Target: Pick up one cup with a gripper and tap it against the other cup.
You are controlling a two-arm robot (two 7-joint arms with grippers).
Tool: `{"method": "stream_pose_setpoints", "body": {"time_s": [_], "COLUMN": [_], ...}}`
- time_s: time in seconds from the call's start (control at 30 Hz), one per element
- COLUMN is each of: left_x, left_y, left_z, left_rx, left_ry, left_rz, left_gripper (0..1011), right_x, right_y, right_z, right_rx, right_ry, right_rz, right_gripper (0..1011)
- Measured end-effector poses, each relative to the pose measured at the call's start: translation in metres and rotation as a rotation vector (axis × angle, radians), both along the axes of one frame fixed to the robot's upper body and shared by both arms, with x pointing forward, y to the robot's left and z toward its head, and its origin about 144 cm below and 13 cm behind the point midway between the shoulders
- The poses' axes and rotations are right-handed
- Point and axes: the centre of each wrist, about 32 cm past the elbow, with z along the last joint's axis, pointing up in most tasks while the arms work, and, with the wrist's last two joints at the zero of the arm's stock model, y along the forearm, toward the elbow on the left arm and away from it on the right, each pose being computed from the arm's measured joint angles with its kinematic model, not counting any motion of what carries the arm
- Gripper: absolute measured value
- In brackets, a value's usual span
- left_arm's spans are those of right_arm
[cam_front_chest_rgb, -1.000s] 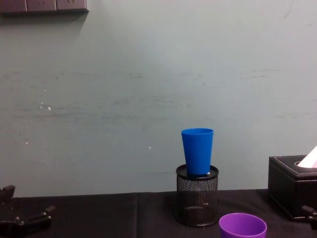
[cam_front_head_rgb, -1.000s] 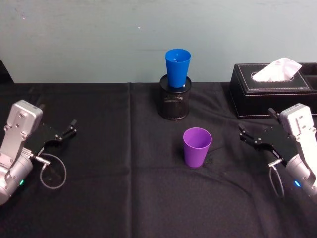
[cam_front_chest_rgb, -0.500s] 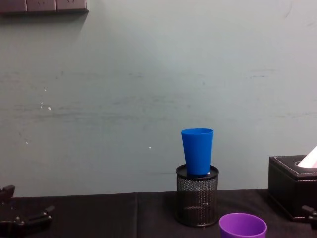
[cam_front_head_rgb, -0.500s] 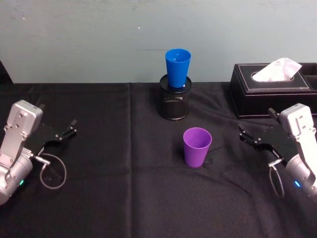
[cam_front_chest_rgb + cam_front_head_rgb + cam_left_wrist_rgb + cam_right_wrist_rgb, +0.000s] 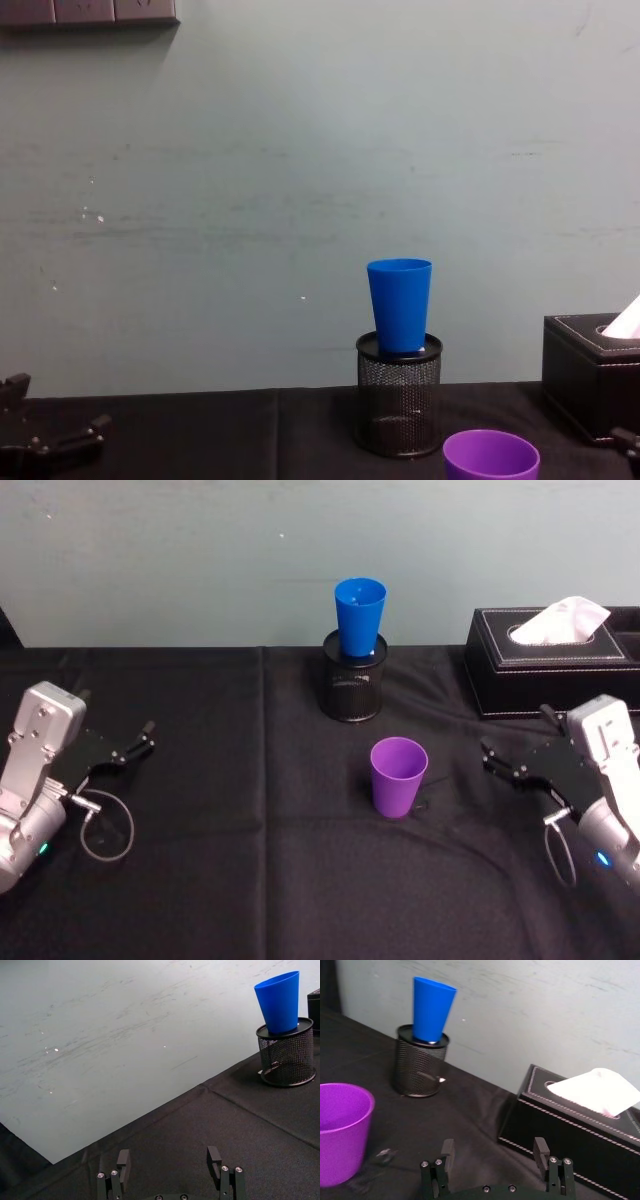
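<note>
One blue cup [image 5: 359,617] atop mesh holder [image 5: 351,692]

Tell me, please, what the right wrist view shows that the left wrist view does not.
Right wrist view, not the left: the purple plastic tumbler, the black tissue box and the open right hand. Left wrist view, not the right: the open left hand. Both: the bright blue plastic tumbler standing on the black mesh pen holder.

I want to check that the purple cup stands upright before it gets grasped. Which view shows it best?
The head view: the purple cup shows whole there, upright, from rim to base. The right wrist view has it close and from the side, but cut off at the picture's edge. The chest view has its rim at the bottom edge.
</note>
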Motion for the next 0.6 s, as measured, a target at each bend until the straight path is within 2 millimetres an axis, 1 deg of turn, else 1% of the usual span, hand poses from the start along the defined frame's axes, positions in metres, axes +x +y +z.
{"method": "stream_pose_setpoints", "body": {"time_s": [0.07, 0.2, 0.4, 0.53, 0.6], "left_x": [0.0, 0.0, 0.0, 0.0, 0.0], "left_y": [0.0, 0.0, 0.0, 0.0, 0.0], "left_z": [0.0, 0.0, 0.0, 0.0, 0.0], "left_rx": [0.0, 0.0, 0.0, 0.0, 0.0], "left_ry": [0.0, 0.0, 0.0, 0.0, 0.0], "left_rz": [0.0, 0.0, 0.0, 0.0, 0.0], "left_gripper": [1000, 1000, 1000, 1000, 1000], "right_x": [-0.003, -0.015, -0.025, -0.027, -0.026], "right_y": [-0.002, -0.01, -0.017, -0.015, -0.01], "right_z": [-0.001, -0.001, -0.003, -0.005, -0.007], "right_rx": [0.009, 0.049, 0.118, 0.158, 0.184], "right_ry": [0.005, 0.038, 0.101, 0.126, 0.142], "right_rz": [0.018, 0.099, 0.209, 0.262, 0.301], "right_gripper": [1003, 1003, 1003, 1003, 1003]}}
